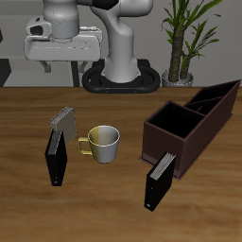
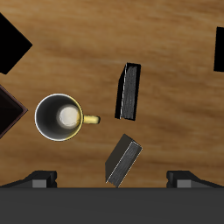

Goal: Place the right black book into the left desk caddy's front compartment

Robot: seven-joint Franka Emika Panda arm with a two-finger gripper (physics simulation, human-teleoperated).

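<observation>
Beside the mug: two books.

Upright black book; open-topped maroon caddy

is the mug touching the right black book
Apart. The wrist view shows a strip of bare table between the mug and the right black book; the exterior view shows the same gap.

Even, soft light (faint shadows), seemingly low-resolution.
</observation>
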